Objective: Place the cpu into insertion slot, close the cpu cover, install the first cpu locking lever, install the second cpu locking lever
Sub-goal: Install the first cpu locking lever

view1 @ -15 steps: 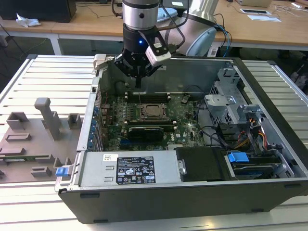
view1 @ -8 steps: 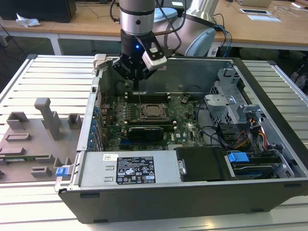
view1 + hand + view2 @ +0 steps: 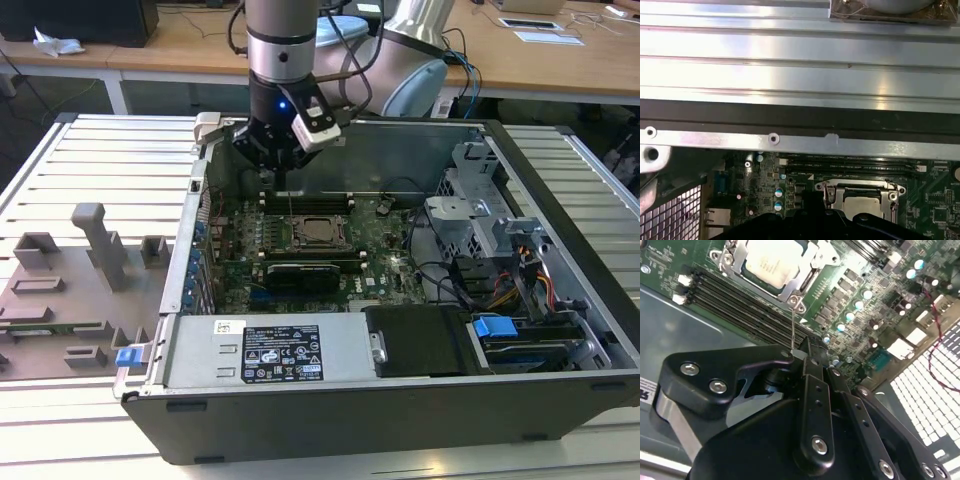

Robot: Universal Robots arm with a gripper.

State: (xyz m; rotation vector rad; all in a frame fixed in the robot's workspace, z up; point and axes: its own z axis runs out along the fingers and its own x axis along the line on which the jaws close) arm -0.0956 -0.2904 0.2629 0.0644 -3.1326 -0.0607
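The black gripper (image 3: 280, 170) on the silver-and-grey arm hangs inside the open dark-grey PC case (image 3: 560, 385), over the back edge of the green motherboard (image 3: 230, 255), w/ the socket area just in front of and below it in the exterior view. The small square cpu w/ its flat silvery-grey metal top (image 3: 772, 262) already sits in the insertion slot (image 3: 318, 232); the thin square silver metal cpu cover w/ cut-out window (image 3: 812, 267) lies flat around it, so cover looks closed. In the second wrist view the black fingers (image 3: 812, 390) sit pressed together, tips just beside a thin silver wire lever (image 3: 792, 330); lever's long axis runs straight from the fingertips toward the cover's near corner screw (image 3: 794, 301). So the key relation: socket lies directly ahead of the fingertips along the lever's line, w/ the long black memory slots (image 3: 740, 305) crossing betw. the two. The first wrist view shows cpu (image 3: 865, 205) and cover frame (image 3: 832, 189) close ahead of the gripper body, the case's metal wall (image 3: 790, 142) beyond. Judgement: lever stage is in hand, lever neither gripped nor seen hooked down.
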